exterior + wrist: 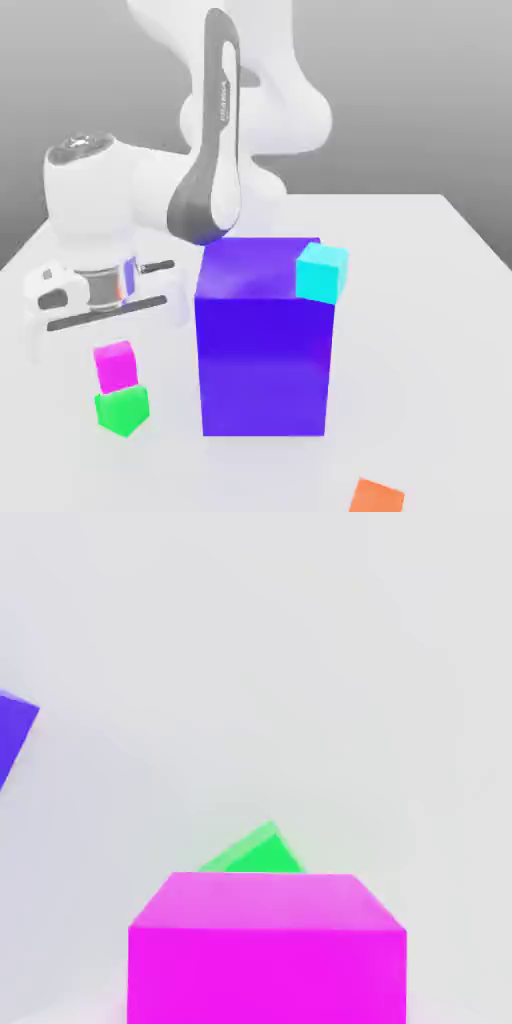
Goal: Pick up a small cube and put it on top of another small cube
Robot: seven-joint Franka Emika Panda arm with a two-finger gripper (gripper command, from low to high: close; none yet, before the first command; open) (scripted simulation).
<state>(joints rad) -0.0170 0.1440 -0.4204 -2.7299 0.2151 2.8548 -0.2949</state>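
Observation:
The small magenta cube point(115, 366) sits at the exterior view's left, directly under the white hand. The gripper point(110, 340) is lowered onto it and shut around it. The small green cube point(122, 409) lies just in front of and below the magenta one in that view, their outlines touching. I cannot tell whether the magenta cube rests on the table or is lifted. In the hand view the magenta cube point(267, 949) fills the near foreground and a corner of the green cube point(255, 853) peeks out behind it.
A big purple block point(264, 340) stands right beside the cubes, with a small cyan cube point(322, 272) at its upper far corner. A small orange cube point(376, 496) lies at the front. The block's corner point(14, 734) shows in the hand view.

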